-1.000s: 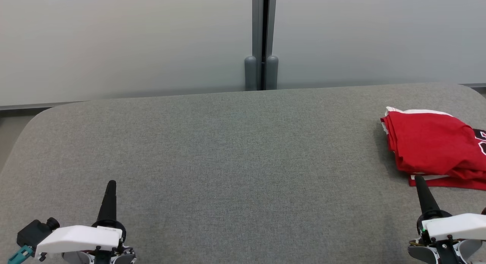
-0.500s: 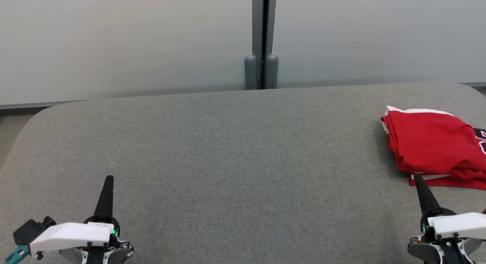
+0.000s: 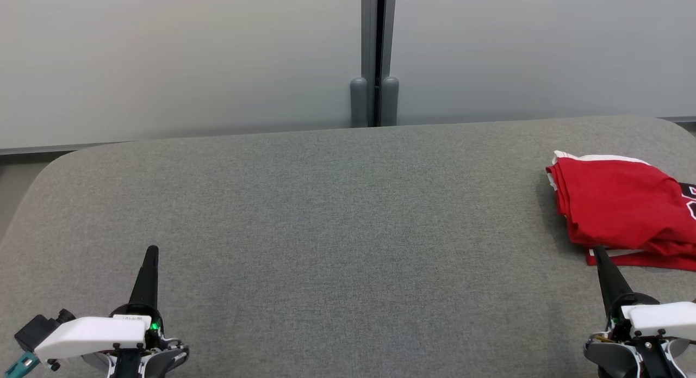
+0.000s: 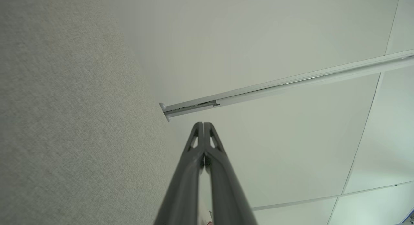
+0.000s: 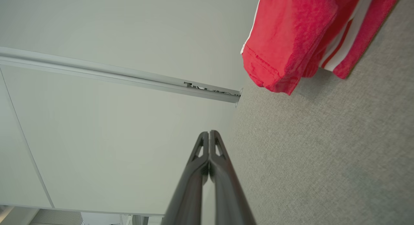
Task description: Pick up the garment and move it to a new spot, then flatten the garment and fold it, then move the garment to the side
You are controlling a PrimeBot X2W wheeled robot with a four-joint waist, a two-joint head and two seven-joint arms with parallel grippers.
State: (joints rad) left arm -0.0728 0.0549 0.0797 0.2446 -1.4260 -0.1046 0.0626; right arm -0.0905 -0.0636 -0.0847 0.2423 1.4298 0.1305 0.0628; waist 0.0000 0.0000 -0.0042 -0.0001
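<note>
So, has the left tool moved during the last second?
Yes. Against the grey post, the shut left tool has drifted slightly leftward over the table.

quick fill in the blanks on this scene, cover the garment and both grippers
1. The folded garment is mostly ____ in colour.
2. It lies toward the robot's ____ side of the grey fabric surface.
3. The left gripper and the right gripper hold nothing, and both are ____.
4. The gripper nearer the garment is the ____ one.

Missing words: red; right; shut; right
</note>
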